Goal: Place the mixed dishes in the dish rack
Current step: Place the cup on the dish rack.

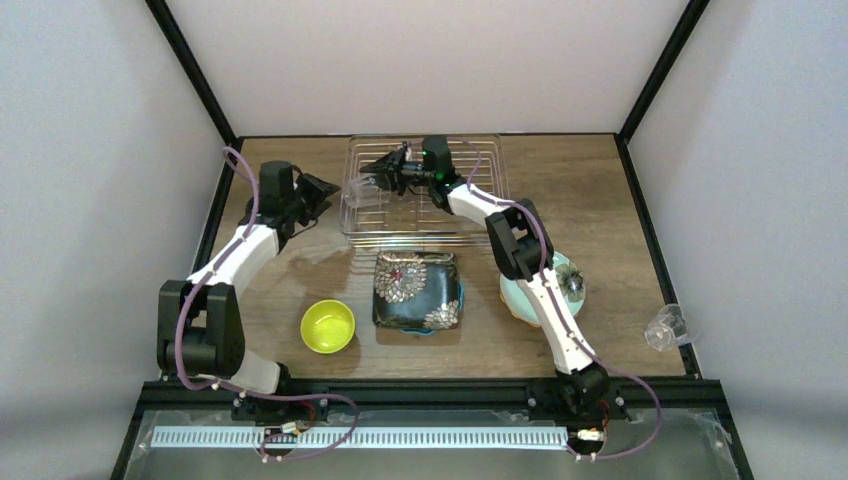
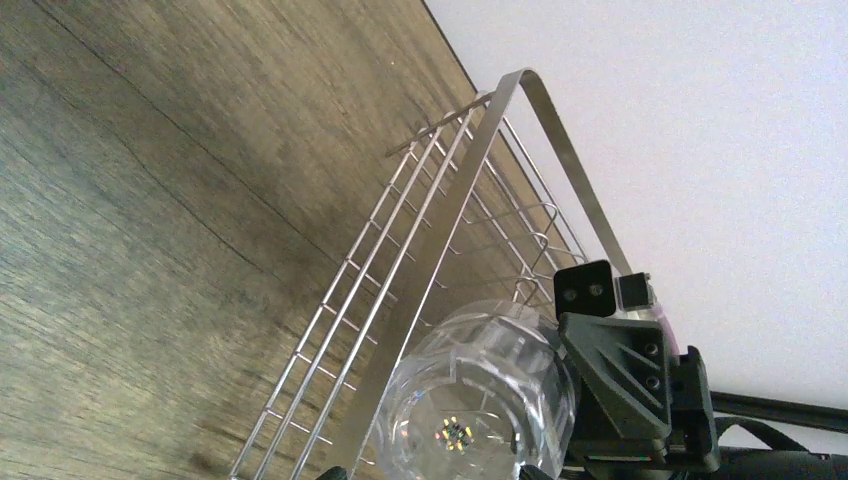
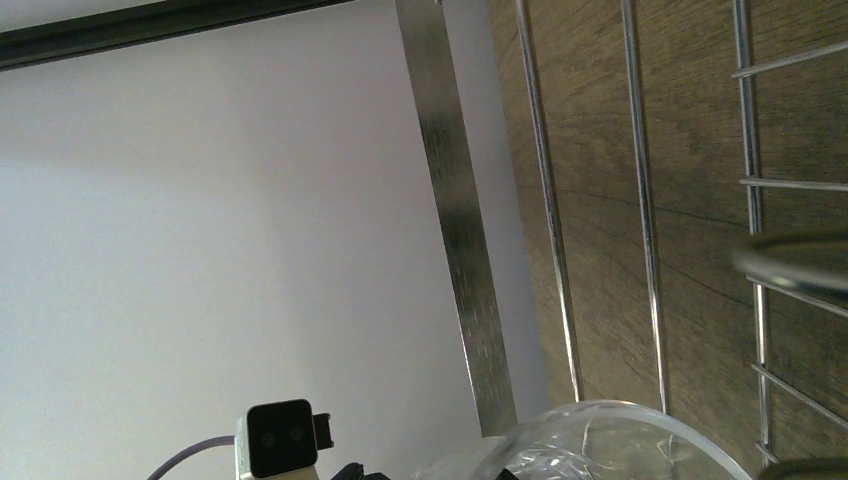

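Observation:
The dish rack (image 1: 470,215) stands at the back middle of the table. A clear glass (image 1: 356,190) lies on its side at the rack's left end (image 2: 400,300), its base (image 2: 480,400) facing my left wrist camera. My right gripper (image 1: 372,176) hangs over the rack right beside the glass, jaws parted, and the glass rim (image 3: 620,435) shows at the bottom of its wrist view. My left gripper (image 1: 322,195) is wide open just left of the glass. The black square floral plate (image 1: 418,290), the yellow-green bowl (image 1: 328,326) and the mint plate (image 1: 573,285) lie nearer.
My right arm (image 1: 545,290) crosses over the mint plate. Another clear glass (image 1: 668,327) lies at the table's right edge. Black frame posts and white walls close in the back and sides.

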`<state>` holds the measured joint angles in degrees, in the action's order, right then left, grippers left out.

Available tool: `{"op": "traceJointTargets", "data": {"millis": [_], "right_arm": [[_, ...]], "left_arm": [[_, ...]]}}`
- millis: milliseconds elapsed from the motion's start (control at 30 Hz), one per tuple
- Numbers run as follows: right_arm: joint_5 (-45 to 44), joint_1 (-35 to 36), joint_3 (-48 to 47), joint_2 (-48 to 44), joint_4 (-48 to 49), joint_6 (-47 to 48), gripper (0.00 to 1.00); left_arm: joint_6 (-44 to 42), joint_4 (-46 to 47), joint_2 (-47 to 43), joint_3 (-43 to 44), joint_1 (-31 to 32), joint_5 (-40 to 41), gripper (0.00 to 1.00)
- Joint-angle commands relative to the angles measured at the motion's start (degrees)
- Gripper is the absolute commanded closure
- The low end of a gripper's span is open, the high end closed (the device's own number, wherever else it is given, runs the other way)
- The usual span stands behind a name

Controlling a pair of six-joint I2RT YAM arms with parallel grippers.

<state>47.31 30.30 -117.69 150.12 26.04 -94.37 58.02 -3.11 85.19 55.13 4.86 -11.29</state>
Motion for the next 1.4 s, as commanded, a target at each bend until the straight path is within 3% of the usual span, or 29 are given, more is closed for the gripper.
{"op": "traceJointTargets", "data": {"millis": [0,367,1367], "right_arm": [[-0.3,-0.3,-1.9,-0.4,-2.9,2.5,0.3],[-1.2,-0.6,-6.9,1.6,-7.9,5.1,0.3],[-1.7,-3.4,-4.5,1.0,-14.4,11.3,0.28]], "left_arm": [[-0.6,0.6,1.6,1.1,-0.3,-0.7,0.0],[-1.2,0.2,1.7,0.8,-0.3,-1.1,0.0],[-1.4,1.2,5.9,2.7,-0.3,-3.2,0.0]]}}
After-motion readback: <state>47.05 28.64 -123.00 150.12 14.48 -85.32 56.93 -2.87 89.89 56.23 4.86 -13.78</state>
